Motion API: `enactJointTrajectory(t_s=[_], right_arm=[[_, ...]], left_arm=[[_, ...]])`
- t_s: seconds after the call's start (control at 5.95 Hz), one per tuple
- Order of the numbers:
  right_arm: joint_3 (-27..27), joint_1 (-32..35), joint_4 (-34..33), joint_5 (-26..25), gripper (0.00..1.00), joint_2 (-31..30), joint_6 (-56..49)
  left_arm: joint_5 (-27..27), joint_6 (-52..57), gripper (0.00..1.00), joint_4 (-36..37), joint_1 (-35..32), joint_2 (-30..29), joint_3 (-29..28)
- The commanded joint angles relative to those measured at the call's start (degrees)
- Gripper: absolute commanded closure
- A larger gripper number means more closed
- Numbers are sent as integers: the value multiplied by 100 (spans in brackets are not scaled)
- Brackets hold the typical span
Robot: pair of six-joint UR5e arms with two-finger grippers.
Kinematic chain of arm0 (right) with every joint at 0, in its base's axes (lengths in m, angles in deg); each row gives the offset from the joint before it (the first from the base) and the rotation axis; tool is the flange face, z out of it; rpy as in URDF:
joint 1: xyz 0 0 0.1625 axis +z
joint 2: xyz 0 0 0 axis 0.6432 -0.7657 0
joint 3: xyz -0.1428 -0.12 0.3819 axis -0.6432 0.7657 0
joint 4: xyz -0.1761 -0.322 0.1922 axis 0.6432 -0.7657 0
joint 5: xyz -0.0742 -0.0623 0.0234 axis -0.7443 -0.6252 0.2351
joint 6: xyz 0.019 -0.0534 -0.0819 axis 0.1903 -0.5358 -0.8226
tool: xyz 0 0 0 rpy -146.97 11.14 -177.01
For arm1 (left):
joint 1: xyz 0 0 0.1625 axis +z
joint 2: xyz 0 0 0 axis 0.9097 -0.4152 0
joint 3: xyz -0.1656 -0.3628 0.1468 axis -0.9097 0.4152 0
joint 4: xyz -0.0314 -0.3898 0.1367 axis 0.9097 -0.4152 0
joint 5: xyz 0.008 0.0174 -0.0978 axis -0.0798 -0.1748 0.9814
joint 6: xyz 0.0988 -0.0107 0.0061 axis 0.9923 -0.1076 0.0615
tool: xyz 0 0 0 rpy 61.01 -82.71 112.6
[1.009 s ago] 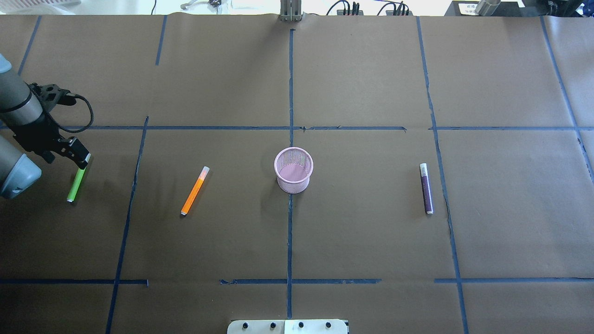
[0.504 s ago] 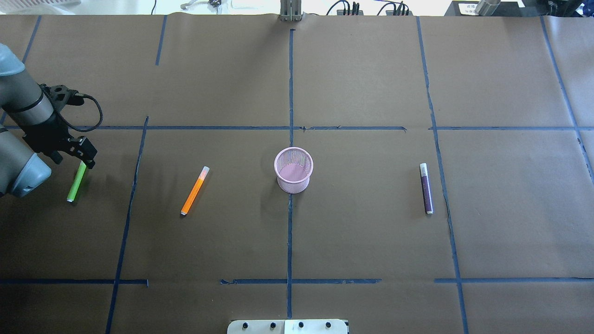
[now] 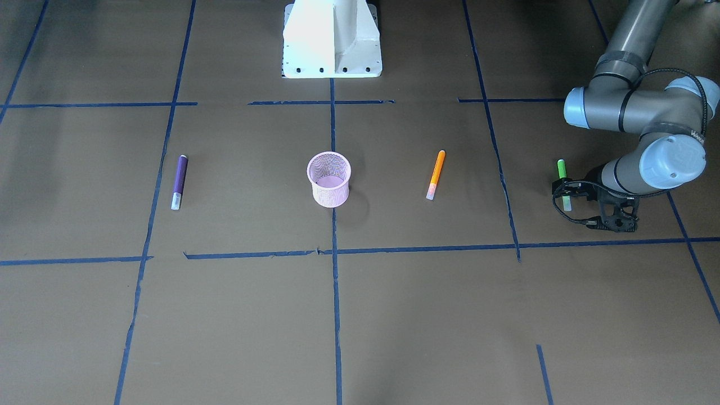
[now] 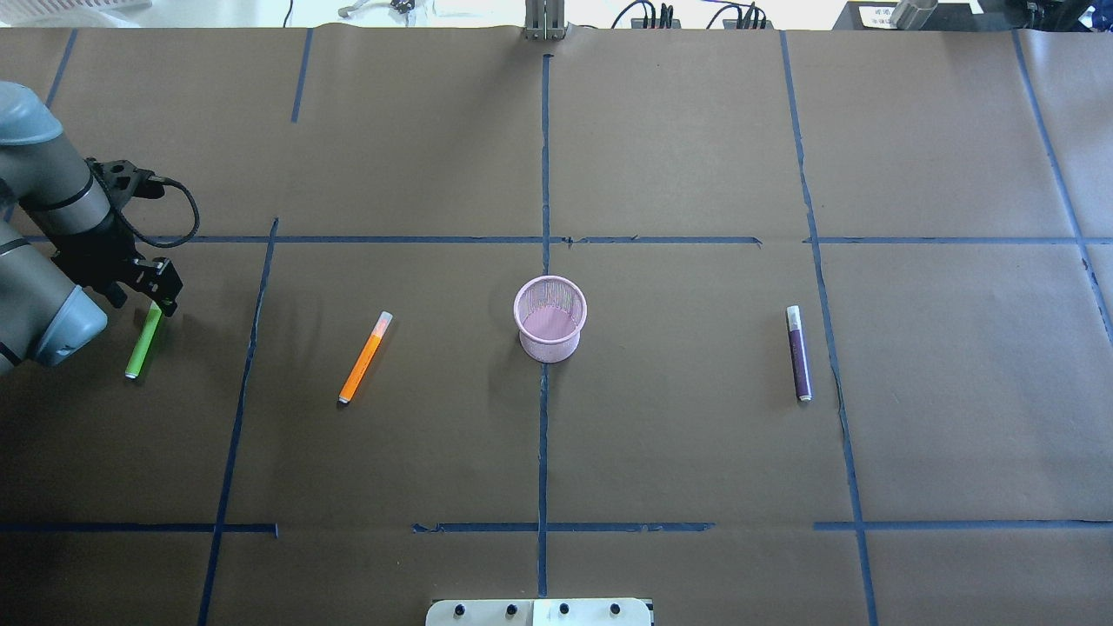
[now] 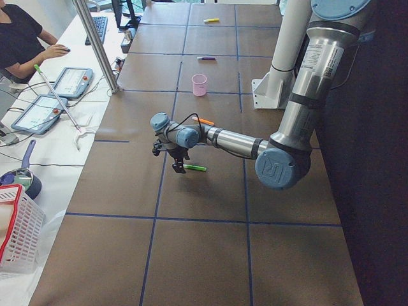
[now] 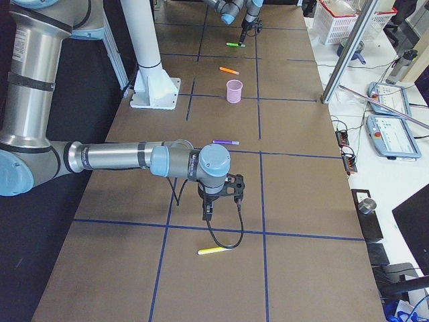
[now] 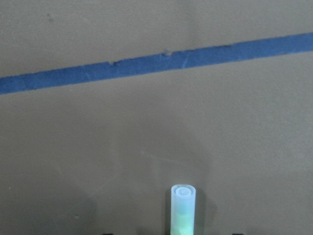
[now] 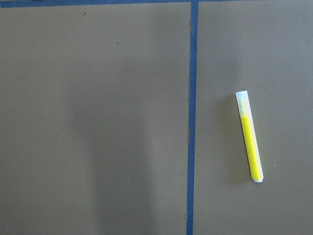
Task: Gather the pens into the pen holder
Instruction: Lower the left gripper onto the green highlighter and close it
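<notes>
The pink mesh pen holder point(image 4: 549, 317) stands upright at the table's middle. The orange pen point(image 4: 365, 357) lies to its left and the purple pen point(image 4: 799, 352) to its right. The bright green pen point(image 4: 142, 346) lies at the far left. My left gripper point(image 4: 163, 300) is low over the green pen's pale cap end point(image 7: 183, 208), open, with the jaws either side of it. The yellow-green pen point(image 8: 249, 137) lies on the table under my right gripper point(image 6: 208, 211). That gripper shows only in the exterior right view, and it is open.
The white robot base point(image 3: 332, 39) sits at the table's near edge. Blue tape lines point(image 4: 543, 156) cross the brown table cover. An operator point(image 5: 22, 38), tablets point(image 5: 70, 81), a metal post point(image 5: 95, 44) and a white basket point(image 5: 16, 236) are beyond the far edge.
My left arm has shifted slightly right and forward, and the gripper stays over the green pen's cap end. The pens and the holder have not moved.
</notes>
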Motion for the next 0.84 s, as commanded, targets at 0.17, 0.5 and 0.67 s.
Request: enactJointTrajectory(t_s=[0.17,0.5,0.67], right_arm=[[0,0,-9,9,0,0,36],[26,0,-9,9,0,0,36],[35,0,0,9,0,0,36]], left_arm=[[-9,2,38,0,32,-34,-36],[-9,11,57,0,102,-34,-36],[-9,20,70,0,102,-34,-36]])
